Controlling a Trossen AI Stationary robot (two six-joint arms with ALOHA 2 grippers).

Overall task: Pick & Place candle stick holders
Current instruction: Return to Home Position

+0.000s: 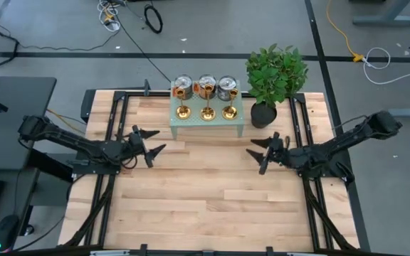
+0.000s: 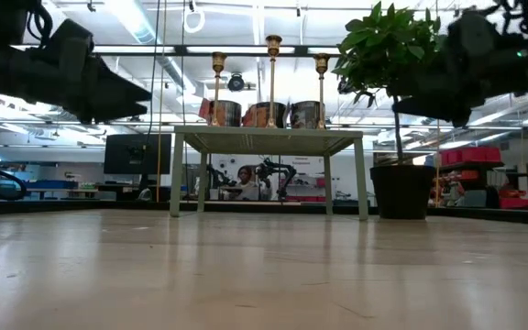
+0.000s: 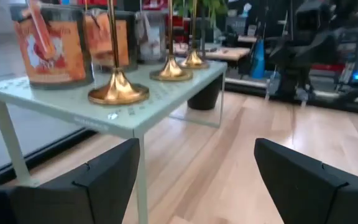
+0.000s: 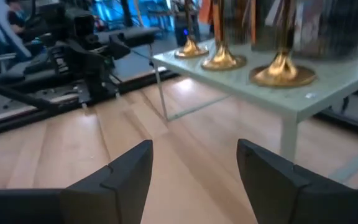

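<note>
Three gold candle stick holders (image 1: 183, 112) (image 1: 207, 112) (image 1: 228, 112) stand upright in a row on their round bases along the near edge of a small pale green raised table (image 1: 206, 121). They also show in the low view (image 2: 271, 71), the left wrist view (image 3: 118, 93) and the right wrist view (image 4: 283, 73). My left gripper (image 1: 156, 143) is open and empty, in the air left of the small table, pointing toward it. My right gripper (image 1: 258, 151) is open and empty, in the air to the small table's right and nearer.
Three silver tin cans (image 1: 206, 87) with orange labels stand behind the holders on the small table. A potted green plant (image 1: 275, 80) stands right of it, close to my right gripper. The wooden tabletop (image 1: 212, 192) lies in front of the small table.
</note>
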